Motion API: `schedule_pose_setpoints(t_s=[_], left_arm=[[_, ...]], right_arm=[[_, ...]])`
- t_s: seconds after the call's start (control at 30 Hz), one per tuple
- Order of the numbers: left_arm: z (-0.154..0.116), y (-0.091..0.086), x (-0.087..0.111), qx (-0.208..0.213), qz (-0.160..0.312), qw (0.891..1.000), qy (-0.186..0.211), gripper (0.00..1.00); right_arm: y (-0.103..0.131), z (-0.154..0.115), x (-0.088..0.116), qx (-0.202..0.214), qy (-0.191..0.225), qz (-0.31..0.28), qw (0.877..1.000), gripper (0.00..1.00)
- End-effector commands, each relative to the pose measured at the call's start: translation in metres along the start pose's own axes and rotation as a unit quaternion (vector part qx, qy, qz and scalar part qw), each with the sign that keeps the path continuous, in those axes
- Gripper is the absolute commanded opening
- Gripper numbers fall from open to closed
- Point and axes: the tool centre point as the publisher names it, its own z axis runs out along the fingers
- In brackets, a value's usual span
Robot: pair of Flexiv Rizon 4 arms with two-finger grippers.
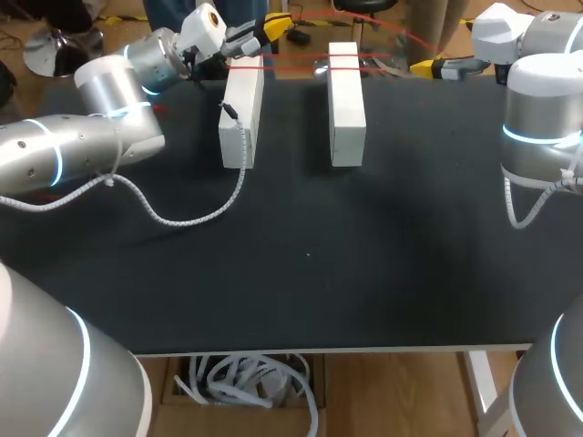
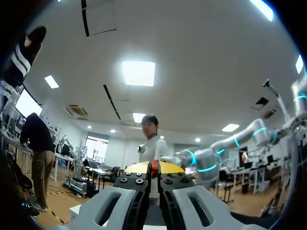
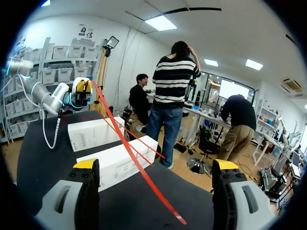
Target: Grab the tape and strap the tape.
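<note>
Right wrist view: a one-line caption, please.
Open right pincer faces red tape stretched over two white boxes toward the left pincer.

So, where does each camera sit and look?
Head view: above, behind; looks down on table, white boxes, left arm, right arm.
Left wrist view: on that wrist, faces up into room; left fingers shut on red tape.
Right wrist view: on that wrist, faces across the table; right fingers open.
Head and right wrist views share boxes, tape.
</note>
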Motion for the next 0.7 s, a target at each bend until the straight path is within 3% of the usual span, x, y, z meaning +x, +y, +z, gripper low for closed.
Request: schedule_pose_setpoints(t_s=[0.03,0.2,0.7], left_arm=[[-0.0001,0.0010,-0.0003,0.001,0.000,1.000,0.000,0.00],[0.0020,-0.0008,0.0009,0.003,0.006,1.000,0.018,0.00],[0.0020,-0.0008,0.0009,0.003,0.006,1.000,0.018,0.00]], right_arm=[[0.0000,-0.0002,0.0000,0.000,0.000,0.000,1.000,1.00],[0.0000,-0.0002,0.0000,0.000,0.000,0.000,1.000,1.00],[0.0000,-0.0002,0.0000,0.000,0.000,0.000,1.000,1.00]])
